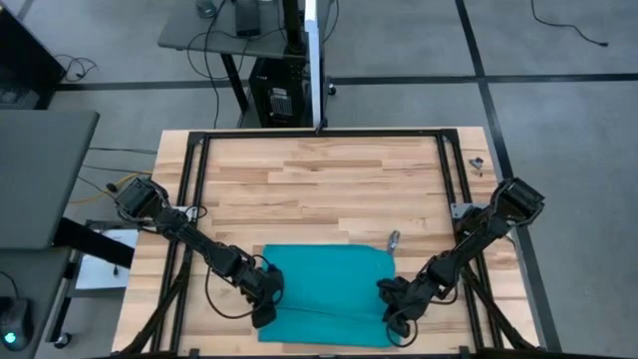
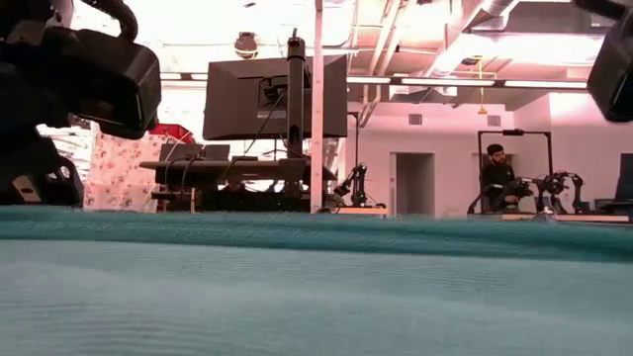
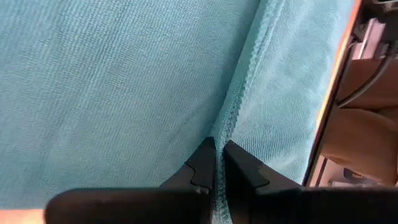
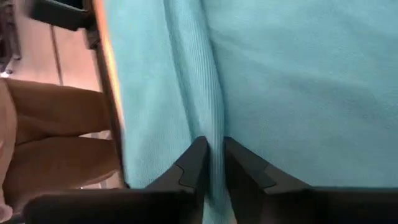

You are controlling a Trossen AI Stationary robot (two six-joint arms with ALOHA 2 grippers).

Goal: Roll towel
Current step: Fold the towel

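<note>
The towel [image 1: 324,289] lies flat on the near half of the wooden desk [image 1: 319,179], its front edge close to the desk's near rim, with a small fold showing along that front strip. Both arms are down at it, one at each front corner.

The left claw [image 1: 264,311] sits low at the towel's near left corner. In the left wrist view its two dark fingers [image 3: 202,163] stand almost together, pinching a hemmed ridge of the teal cloth [image 3: 124,93] between them.

The right claw [image 1: 397,321] mirrors it at the near right corner. Its fingers [image 4: 198,158] are just as narrow, squeezing a raised pleat of the towel [image 4: 298,81] that runs up between the tips.

A small grey object [image 1: 394,239] rests on the desk just past the towel's far right corner.

From desk level, the teal fabric [image 2: 316,287] fills the lower frame, with a monitor [image 2: 277,96] on a stand behind and a person [image 2: 497,173] seated far back in the room.
</note>
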